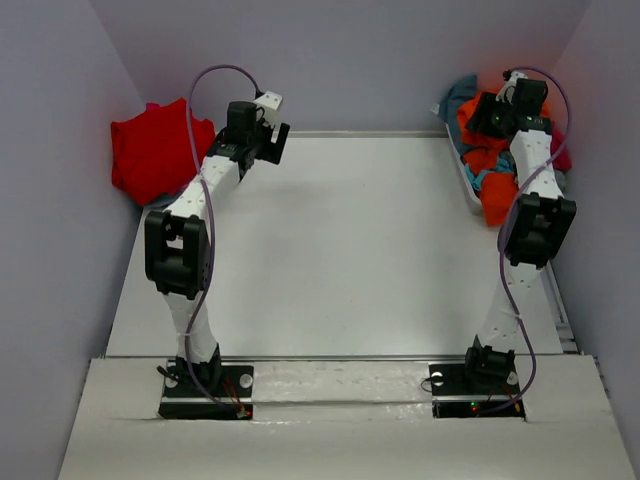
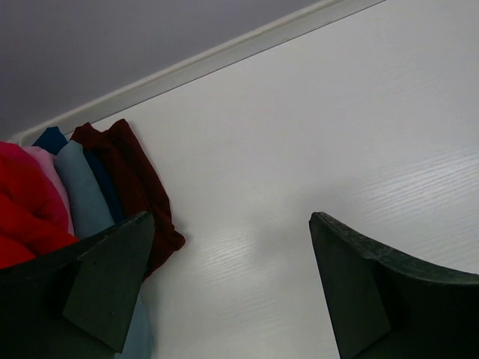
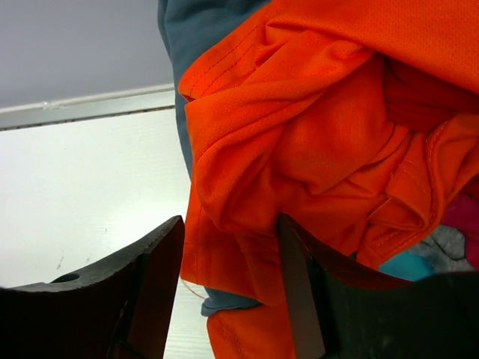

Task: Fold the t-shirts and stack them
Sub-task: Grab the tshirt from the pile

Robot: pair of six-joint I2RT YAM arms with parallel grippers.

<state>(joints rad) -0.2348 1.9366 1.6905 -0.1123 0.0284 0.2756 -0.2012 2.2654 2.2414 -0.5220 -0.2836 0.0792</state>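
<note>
Folded stack [image 1: 150,155] sits far left on worktop [image 1: 350,250]. Left pincer [image 2: 228,224] is wide open and empty. Right pincer [image 3: 228,224] straddles orange t-shirt [image 3: 314,134] in unfolded pile [image 1: 485,165] far right; can't tell if clamped. Pile's left to fold.

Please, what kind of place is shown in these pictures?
Probably a robot test cell, not a home: plain walls enclose a white table, two arms are bolted on, and t-shirts lie heaped.

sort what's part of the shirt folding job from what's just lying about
Part of the job:
orange shirt
loose shirt pile
folded stack, red on top
right claw, at the orange shirt
left claw, open over bare table

Just there:
white tray holding the pile
table
purple cables
</note>
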